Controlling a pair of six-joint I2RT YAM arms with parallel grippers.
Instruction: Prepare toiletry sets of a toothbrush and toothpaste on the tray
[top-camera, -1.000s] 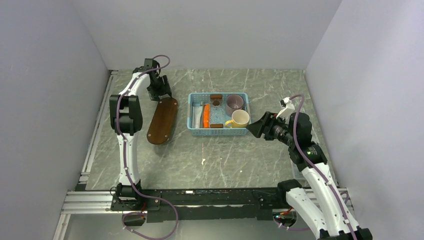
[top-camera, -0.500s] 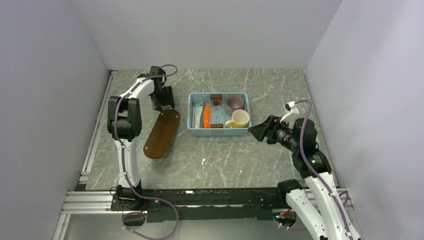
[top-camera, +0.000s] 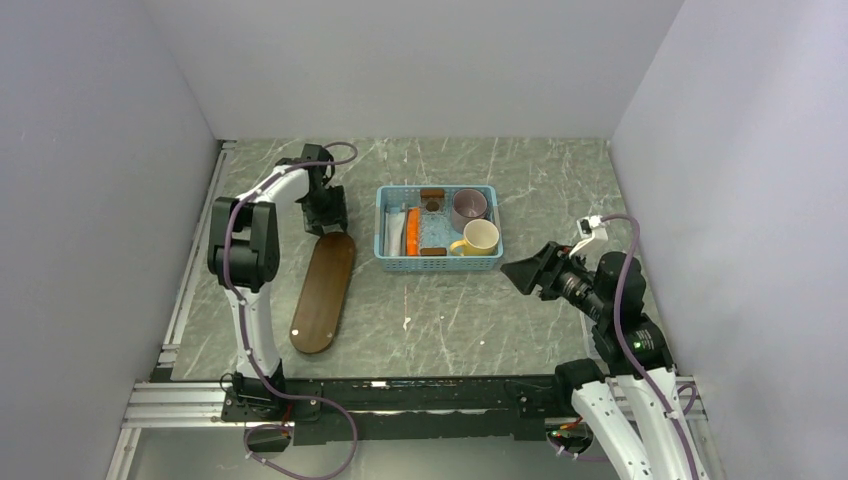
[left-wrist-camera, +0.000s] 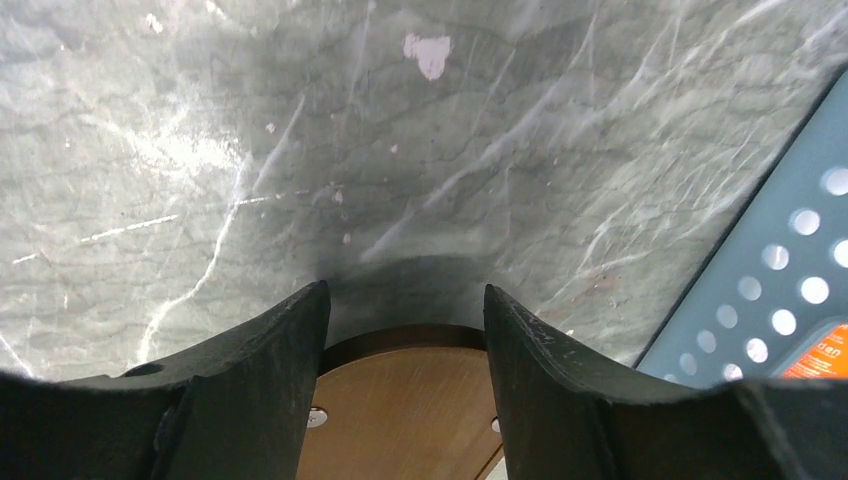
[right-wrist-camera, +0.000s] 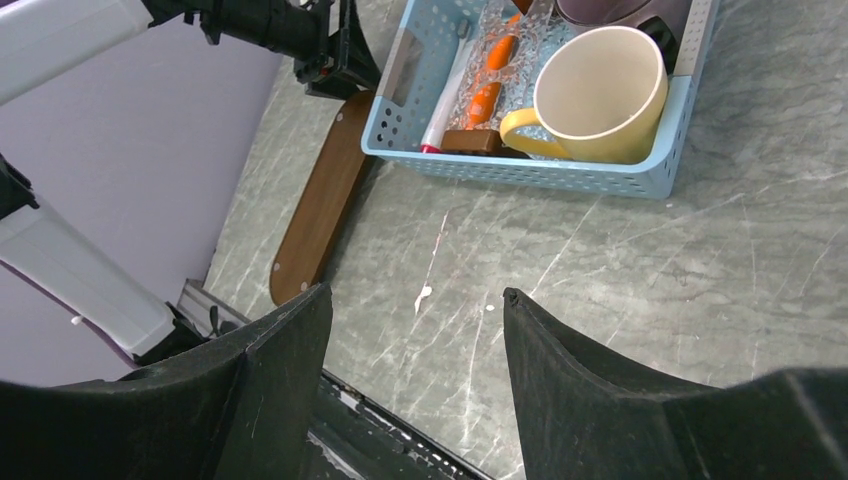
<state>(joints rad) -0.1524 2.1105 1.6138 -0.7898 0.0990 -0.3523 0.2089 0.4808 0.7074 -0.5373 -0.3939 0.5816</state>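
Over the last second the tray (top-camera: 323, 293) has slid along the surface (top-camera: 450, 320) toward the near edge and swung a little. It now lies lengthwise just left of the basket (top-camera: 436, 265), its far end level with the basket's near half. The left fingers (left-wrist-camera: 250, 390) have come along with it and sit at that far rounded end. In the left wrist view they stand apart, with the end of the board showing between and below them. Whether they press on the wood cannot be told. The right fingers (right-wrist-camera: 270, 390), also apart and holding nothing, have barely moved. They hang above the surface, pointed at the basket from its right side.

The toothbrush (right-wrist-camera: 447, 92) lies in the left part of the basket, right beside the orange tube (right-wrist-camera: 486, 95), with a yellow mug (right-wrist-camera: 598, 92) next to them. Nothing is on the tray yet.

The shift looks meant to bring the tray closer in, where the arms can load it. Placing it seems nearly done, so no set has been started. The first pick from the basket probably comes next. The toothbrush lies low and crowded among other items, so gripping it may be awkward.
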